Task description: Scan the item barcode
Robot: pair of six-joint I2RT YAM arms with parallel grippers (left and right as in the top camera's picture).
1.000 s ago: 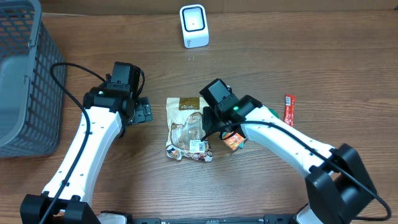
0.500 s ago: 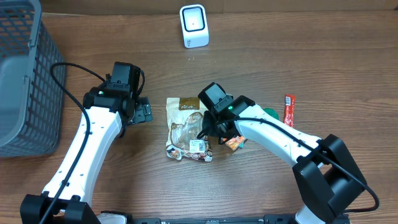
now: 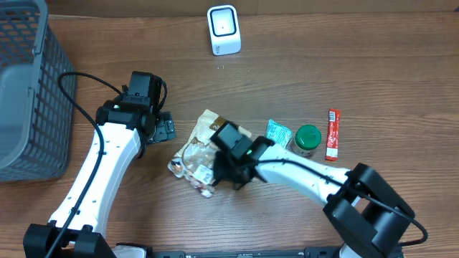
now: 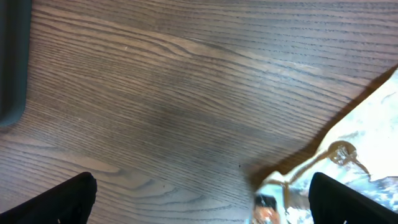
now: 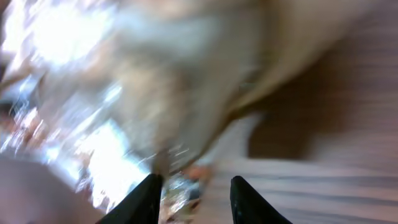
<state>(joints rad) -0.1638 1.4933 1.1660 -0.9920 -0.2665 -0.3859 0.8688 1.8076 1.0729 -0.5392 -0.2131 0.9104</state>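
The snack bag [image 3: 195, 154] has moved since a second ago. It lay square to the tabletop [image 3: 373, 64] edge with its brown label at the far end; now it is turned at a slant and sits further left and nearer the front edge, label end pointing up and to the right. The right arm has swung left and forward with it, so its wrist now lies over the bag's right side. That has uncovered a green packet [image 3: 278, 133] and a green-lidded jar [image 3: 307, 140], side by side just left of the red stick packet [image 3: 332, 135]. The small orange pack that lay by the right arm earlier is no longer visible. The left arm, the white scanner [image 3: 223, 30] at the far edge and the grey basket [image 3: 29, 86] on the left are where they were.

The right fingers [image 5: 149, 196] stand part-way apart, with the crinkled clear plastic of the bag right in front of them; the wrist view is too blurred, and the overhead view too covered, to say whether they pinch it. The left fingers [image 4: 68, 199] are spread as wide as they go and hold nothing, with bare wood between them and a corner of the bag off to their right.
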